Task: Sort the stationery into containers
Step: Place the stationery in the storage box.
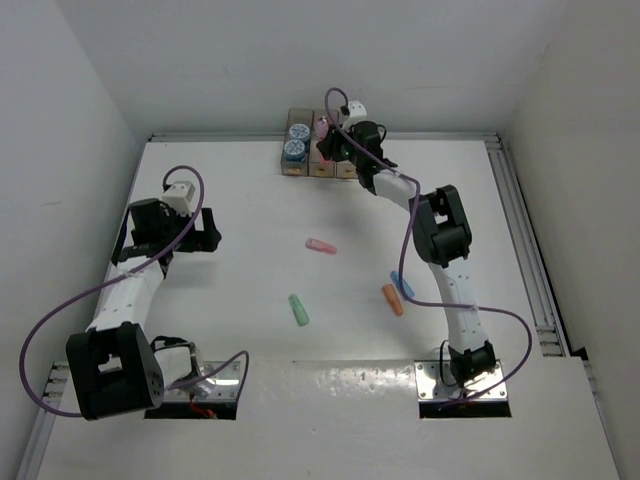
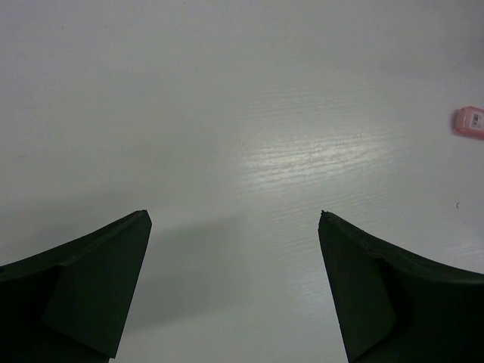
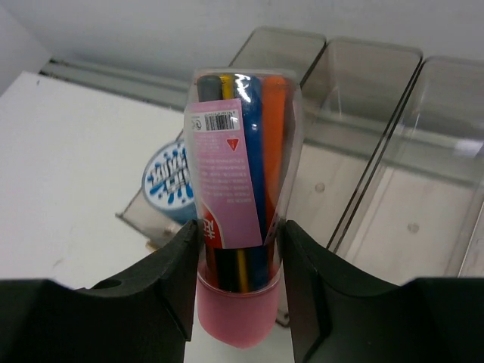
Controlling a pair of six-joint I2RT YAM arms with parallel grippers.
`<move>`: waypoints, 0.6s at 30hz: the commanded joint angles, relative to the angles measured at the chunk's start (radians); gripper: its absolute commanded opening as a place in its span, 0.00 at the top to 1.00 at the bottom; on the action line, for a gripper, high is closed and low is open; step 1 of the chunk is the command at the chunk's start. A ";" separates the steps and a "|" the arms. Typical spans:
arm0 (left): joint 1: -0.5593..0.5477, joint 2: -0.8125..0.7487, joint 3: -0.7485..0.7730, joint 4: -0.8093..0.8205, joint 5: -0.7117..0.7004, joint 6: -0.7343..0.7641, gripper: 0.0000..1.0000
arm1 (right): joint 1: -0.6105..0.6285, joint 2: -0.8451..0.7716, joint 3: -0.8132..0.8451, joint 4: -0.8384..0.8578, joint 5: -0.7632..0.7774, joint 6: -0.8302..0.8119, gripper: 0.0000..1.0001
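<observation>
Right gripper (image 3: 238,231), jaws part-closed, clamps a pink-based capsule (image 3: 234,189) at the bins (image 1: 320,166), 12 o'clock on the table (image 1: 240,300). Two cylinders (image 1: 295,141) sit in the left bin. Left gripper (image 2: 234,219), jaws wide apart and empty, hangs at 9 o'clock. Pink piece (image 1: 320,246), green piece (image 1: 298,309), orange piece (image 1: 393,299) and blue piece (image 1: 402,285) lie loose near centre.

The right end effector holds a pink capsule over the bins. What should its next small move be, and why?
Probably lower the pink capsule into the middle bin before opening. The right end effector grips it just above the bins. The left bin holds the blue-and-white cylinders, while the middle one looks empty.
</observation>
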 commanded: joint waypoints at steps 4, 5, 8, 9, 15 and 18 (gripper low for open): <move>0.011 -0.029 -0.013 0.004 -0.001 0.013 0.00 | 0.008 0.007 0.117 0.208 0.092 0.016 1.00; 0.013 -0.019 -0.013 0.008 -0.001 0.010 0.00 | 0.007 0.018 0.124 0.217 0.120 0.022 1.00; 0.010 -0.007 -0.015 0.011 -0.001 0.004 0.00 | 0.005 0.044 0.152 0.220 0.146 0.037 1.00; 0.011 -0.006 -0.016 0.014 0.001 0.006 0.00 | 0.005 0.050 0.153 0.223 0.146 0.037 1.00; 0.011 0.014 -0.018 0.024 -0.002 -0.002 0.00 | 0.008 0.090 0.143 0.249 0.140 0.043 1.00; 0.011 0.022 -0.024 0.032 -0.001 -0.011 0.00 | 0.013 0.107 0.143 0.255 0.140 0.042 1.00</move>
